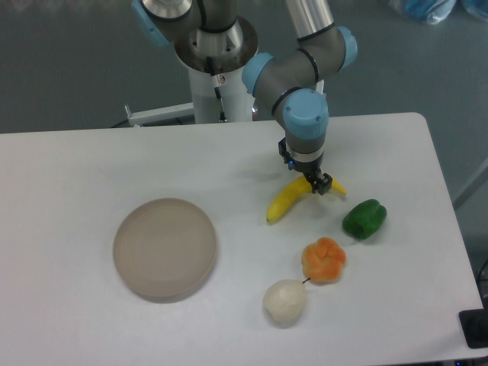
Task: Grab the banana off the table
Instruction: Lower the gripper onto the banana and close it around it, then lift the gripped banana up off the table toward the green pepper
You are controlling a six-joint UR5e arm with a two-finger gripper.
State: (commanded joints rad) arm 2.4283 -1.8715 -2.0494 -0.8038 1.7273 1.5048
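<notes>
The yellow banana (pixel 285 202) lies on the white table (pixel 76 168), running from lower left up to a tip (pixel 339 188) at the right. My gripper (pixel 317 183) points down onto the banana's right part, with its dark fingers (pixel 325 184) at the fruit and covering its bend. The gap between the fingers is too small and dark to read. The banana's left end rests on the tabletop.
A green pepper (pixel 364 219) sits just right of the banana. An orange lumpy fruit (pixel 324 260) and a whitish garlic-like object (pixel 284 301) lie in front of it. A round beige-grey plate (pixel 165 248) is at the left. The arm's base (pixel 214 57) stands behind the table.
</notes>
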